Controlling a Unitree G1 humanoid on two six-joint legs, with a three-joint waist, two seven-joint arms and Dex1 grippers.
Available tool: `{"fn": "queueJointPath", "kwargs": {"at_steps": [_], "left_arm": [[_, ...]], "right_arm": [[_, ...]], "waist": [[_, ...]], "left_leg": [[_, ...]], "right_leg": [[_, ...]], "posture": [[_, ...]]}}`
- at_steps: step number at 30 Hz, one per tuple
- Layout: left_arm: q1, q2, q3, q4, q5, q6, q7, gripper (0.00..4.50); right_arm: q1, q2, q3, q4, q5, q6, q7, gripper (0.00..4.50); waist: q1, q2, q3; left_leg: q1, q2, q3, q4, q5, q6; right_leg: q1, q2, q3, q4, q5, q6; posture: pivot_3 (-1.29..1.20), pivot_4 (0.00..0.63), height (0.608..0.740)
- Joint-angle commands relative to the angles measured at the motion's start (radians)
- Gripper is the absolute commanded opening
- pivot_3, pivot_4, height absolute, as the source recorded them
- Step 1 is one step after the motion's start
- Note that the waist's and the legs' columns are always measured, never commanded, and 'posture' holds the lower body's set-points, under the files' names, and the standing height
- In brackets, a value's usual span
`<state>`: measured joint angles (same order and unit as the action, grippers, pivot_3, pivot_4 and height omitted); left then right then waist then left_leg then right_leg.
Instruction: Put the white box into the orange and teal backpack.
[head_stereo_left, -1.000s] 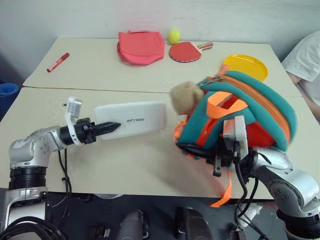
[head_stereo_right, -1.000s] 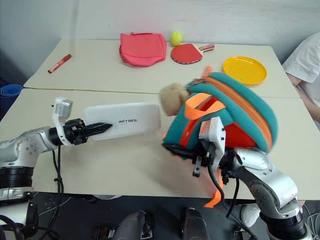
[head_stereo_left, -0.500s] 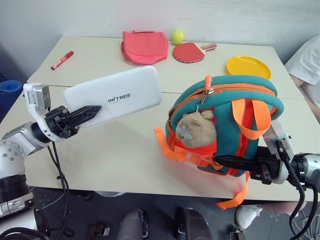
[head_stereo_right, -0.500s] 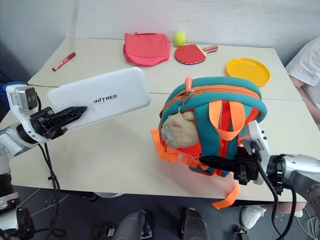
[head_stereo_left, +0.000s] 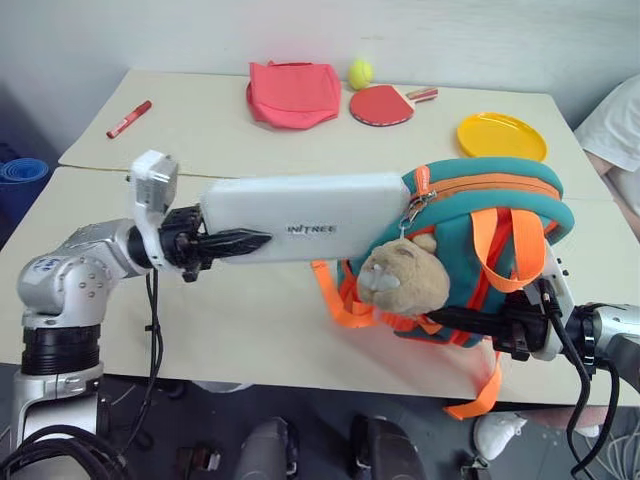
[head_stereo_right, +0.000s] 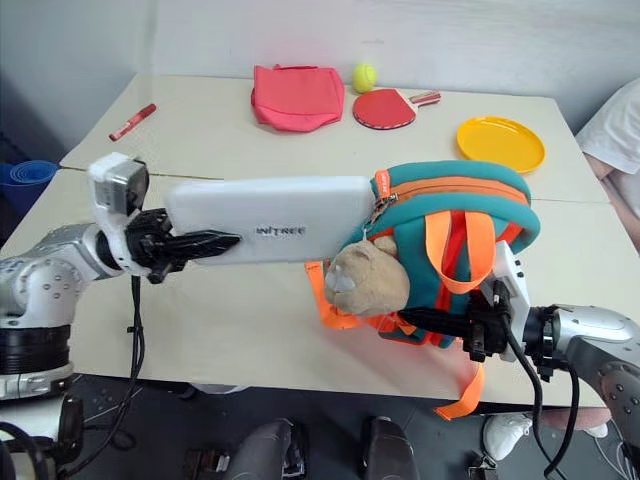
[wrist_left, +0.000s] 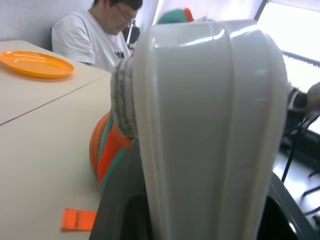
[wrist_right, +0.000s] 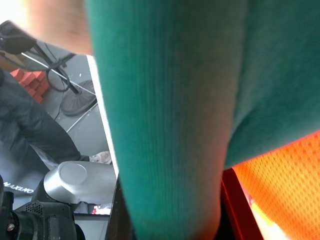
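White box (head_stereo_left: 300, 217) with dark lettering, centre frame; orange and teal backpack (head_stereo_left: 500, 200) with tan teddy bear (head_stereo_left: 400, 283). Upper frame: pink-red bag (head_stereo_left: 291, 93), yellow plate (head_stereo_left: 501, 135), red paddle (head_stereo_left: 380, 103), yellow-green ball (head_stereo_left: 359, 72).

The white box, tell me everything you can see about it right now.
The white box is a flat, oblong case of smooth white plastic with rounded corners and small dark lettering. The left gripper grips one end and holds it roughly level above the table. Its far end meets the zipper area of the orange and teal backpack.
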<state>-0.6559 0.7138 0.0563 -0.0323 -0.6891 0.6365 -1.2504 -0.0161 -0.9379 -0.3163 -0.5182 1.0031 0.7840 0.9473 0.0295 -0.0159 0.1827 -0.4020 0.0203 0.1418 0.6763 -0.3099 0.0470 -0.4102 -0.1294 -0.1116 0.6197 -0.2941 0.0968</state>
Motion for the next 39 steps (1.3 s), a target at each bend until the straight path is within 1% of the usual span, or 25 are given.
{"fn": "queueJointPath", "kwargs": {"at_steps": [1,4,5,9,12,13,16,17,18,19,20,21,22,23,25,27,29,31,35,37,39], "left_arm": [[-0.064,-0.007,-0.123,-0.031,0.15,-0.149,-0.035,1.3],[-0.175,-0.112,-0.213,0.002,0.219,-0.126,0.062,1.3],[-0.214,-0.162,-0.245,0.015,0.236,-0.112,0.087,1.3],[-0.312,-0.327,-0.328,0.089,0.298,-0.094,0.156,1.3],[-0.354,-0.449,-0.405,0.188,0.387,-0.157,0.207,1.3],[-0.358,-0.477,-0.415,0.216,0.408,-0.185,0.215,1.3],[-0.36,-0.544,-0.376,0.295,0.403,-0.179,0.254,1.3],[-0.364,-0.547,-0.344,0.321,0.386,-0.163,0.254,1.3],[-0.368,-0.535,-0.325,0.34,0.381,-0.16,0.241,2.01],[-0.363,-0.495,-0.318,0.342,0.373,-0.158,0.184,2.28],[-0.358,-0.463,-0.293,0.34,0.337,-0.135,0.122,2.52],[-0.354,-0.443,-0.278,0.336,0.311,-0.119,0.079,2.87],[-0.367,-0.432,-0.204,0.374,0.244,-0.052,0.077,3.13],[-0.372,-0.406,-0.156,0.415,0.211,-0.054,0.046,3.4],[-0.36,-0.337,-0.126,0.474,0.233,-0.154,-0.025,3.4],[-0.327,-0.254,-0.146,0.461,0.263,-0.228,-0.133,3.4],[-0.292,-0.184,-0.133,0.406,0.233,-0.228,-0.215,3.4],[-0.251,-0.147,-0.102,0.325,0.19,-0.21,-0.24,3.4],[-0.16,-0.154,-0.066,0.137,0.129,-0.165,-0.181,3.4],[-0.129,-0.178,-0.058,0.055,0.097,-0.133,-0.134,3.4],[-0.113,-0.225,-0.059,-0.021,0.083,-0.124,-0.058,3.4]], "right_arm": [[-0.003,0.002,-0.024,-0.02,0.007,-0.012,0.008,0.03],[-0.001,0.001,-0.025,-0.023,0.01,-0.009,0.012,0.03],[-0.001,0.001,-0.024,-0.024,0.012,-0.007,0.014,0.03],[-0.002,-0.001,-0.016,-0.028,0.007,-0.008,0.022,0.03],[-0.003,0.004,-0.003,-0.04,-0.004,-0.015,0.02,0.03],[-0.003,0.008,0.0,-0.044,-0.005,-0.016,0.017,0.03],[-0.006,0.024,0.008,-0.055,-0.008,-0.019,0.0,0.03],[-0.006,0.03,0.011,-0.063,-0.008,-0.017,-0.009,0.03],[-0.007,0.035,0.013,-0.069,-0.007,-0.015,-0.018,0.03],[-0.005,0.042,0.013,-0.077,-0.005,-0.012,-0.03,0.03],[-0.006,0.049,0.015,-0.084,-0.004,-0.009,-0.043,0.03],[-0.007,0.053,0.016,-0.089,-0.002,-0.007,-0.051,0.03],[-0.009,0.063,0.018,-0.095,-0.004,-0.008,-0.067,0.03],[-0.013,0.072,0.021,-0.099,-0.007,-0.009,-0.084,0.03],[-0.017,0.084,0.029,-0.107,-0.016,-0.015,-0.109,0.03],[-0.019,0.099,0.033,-0.112,-0.022,-0.018,-0.132,0.03],[-0.03,0.116,0.039,-0.11,-0.036,-0.028,-0.156,0.03],[-0.045,0.133,0.047,-0.104,-0.066,-0.047,-0.175,0.03],[-0.053,0.164,0.066,-0.094,-0.09,-0.064,-0.19,0.03],[-0.06,0.174,0.09,-0.084,-0.106,-0.074,-0.182,0.03],[-0.069,0.191,0.107,-0.076,-0.113,-0.081,-0.185,0.03]], "waist": [[0.0,0.0,0.0],[0.001,0.0,0.0],[0.004,0.0,0.0],[0.005,0.0,0.0],[0.002,0.0,0.0],[0.001,0.0,0.0],[-0.001,0.0,0.0],[-0.002,0.0,0.0],[-0.003,0.0,0.0],[-0.004,0.0,0.0],[-0.008,0.0,0.0],[-0.011,0.0,0.0],[-0.015,0.0,0.0],[-0.016,0.0,0.0],[-0.017,0.0,0.0],[-0.021,0.0,0.0],[-0.024,0.0,0.0],[-0.023,0.0,0.0],[-0.007,0.0,0.0],[-0.006,0.0,0.0],[-0.006,0.0,0.0]], "left_leg": [[0.0,-0.001,0.0,0.0,0.0,0.001],[-0.001,-0.001,0.0,0.002,-0.001,0.003],[-0.002,-0.001,0.0,0.003,-0.001,0.003],[-0.004,-0.003,0.001,0.005,-0.002,0.009],[-0.004,-0.004,0.001,0.006,-0.002,0.01],[-0.004,-0.004,0.002,0.006,-0.002,0.011],[-0.004,-0.004,0.002,0.006,-0.002,0.012],[-0.004,-0.004,0.002,0.006,-0.002,0.012],[-0.004,-0.004,0.001,0.006,-0.002,0.012],[-0.004,-0.004,0.001,0.006,-0.002,0.012],[-0.004,-0.004,0.001,0.006,-0.002,0.012],[-0.004,-0.003,0.001,0.006,-0.002,0.012],[-0.004,-0.002,0.001,0.006,-0.002,0.011],[-0.004,-0.001,0.001,0.006,-0.002,0.011],[-0.004,-0.001,0.001,0.006,-0.002,0.01],[-0.003,-0.001,0.001,0.006,-0.002,0.01],[-0.003,-0.001,0.001,0.006,-0.003,0.009],[-0.004,-0.002,0.001,0.006,-0.003,0.009],[-0.004,-0.005,0.0,0.008,-0.003,0.011],[-0.004,-0.005,-0.001,0.008,-0.003,0.011],[-0.004,-0.005,-0.001,0.008,-0.003,0.011]], "right_leg": [[0.0,0.0,0.0,0.0,0.0,0.0],[0.0,-0.001,0.001,0.0,0.001,0.002],[0.001,-0.001,0.0,0.0,0.001,0.002],[0.001,-0.001,0.0,0.001,0.004,0.007],[0.0,-0.001,-0.003,0.0,0.004,0.008],[0.001,-0.002,-0.004,0.0,0.005,0.009],[0.001,-0.003,-0.005,0.0,0.005,0.009],[0.001,-0.003,-0.005,0.0,0.005,0.009],[0.001,-0.004,-0.005,0.0,0.005,0.009],[0.001,-0.004,-0.004,0.0,0.005,0.009],[0.0,-0.004,-0.004,0.0,0.005,0.009],[0.0,-0.004,-0.004,0.0,0.005,0.009],[0.0,-0.004,-0.004,0.0,0.005,0.009],[0.0,-0.004,-0.004,0.0,0.005,0.009],[0.0,-0.004,-0.005,0.0,0.005,0.009],[0.0,-0.003,-0.005,0.001,0.005,0.009],[0.0,-0.003,-0.005,0.0,0.005,0.008],[0.0,-0.002,-0.006,0.0,0.005,0.008],[0.001,-0.004,-0.003,0.0,0.005,0.009],[0.002,-0.005,0.001,0.0,0.005,0.009],[0.002,-0.004,0.002,0.001,0.005,0.009]], "posture": [[0.0,0.15,0.74],[0.0,0.15,0.74],[0.0,0.15,0.74],[0.0,0.15,0.74],[0.0,0.15,0.74],[0.0,0.15,0.74],[0.0,0.15,0.74],[0.0,0.15,0.74],[0.0,0.15,0.74],[0.0,0.15,0.74],[0.0,0.15,0.74],[0.0,0.15,0.74],[0.0,0.15,0.74],[0.0,0.15,0.74],[0.0,0.15,0.74],[0.0,0.15,0.74],[0.0,0.15,0.74],[0.0,0.15,0.74],[0.0,0.15,0.74],[0.0,0.15,0.74],[0.0,0.15,0.74]]}}
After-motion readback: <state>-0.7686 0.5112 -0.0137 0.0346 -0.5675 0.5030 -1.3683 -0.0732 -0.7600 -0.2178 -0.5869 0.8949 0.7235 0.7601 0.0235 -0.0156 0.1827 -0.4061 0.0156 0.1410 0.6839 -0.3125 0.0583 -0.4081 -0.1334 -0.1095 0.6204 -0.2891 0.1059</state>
